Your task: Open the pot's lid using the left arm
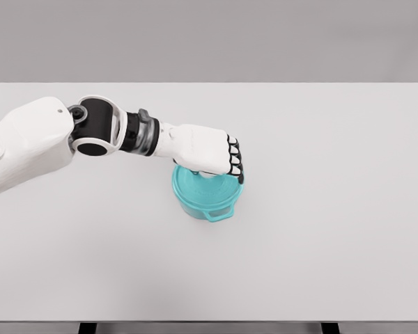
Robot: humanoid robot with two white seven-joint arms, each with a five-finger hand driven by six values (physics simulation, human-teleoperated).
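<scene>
We see a plain matte white table point(320, 264), flat and rectangular, with a grey backdrop behind its far edge. A teal pot point(207, 195) sits near the middle of the table, a little left of centre and roughly midway between the near and far edges. It is round, smooth and plastic-looking, with no gloss or pattern. A small loop handle point(217, 216) sticks out of its side toward the near edge. The lid point(203, 189) matches the teal of the pot and looks seated on the rim, showing concentric ridges on top; we cannot tell whether it is lifted at all.

The left arm point(28, 142) comes in from the left edge of the table: a bulky white smooth shell, then a black ring joint with a white collar, then a grey metallic wrist cuff. The left hand point(209, 154) is over the far part of the lid, white hard-shell with black segmented joints on the fingers point(234, 158). The fingers are curled down in a fist-like pose over the lid's centre, covering the knob, so we read it as closed around the lid's knob, though the contact itself is hidden under the palm.

The right arm does not show.
</scene>
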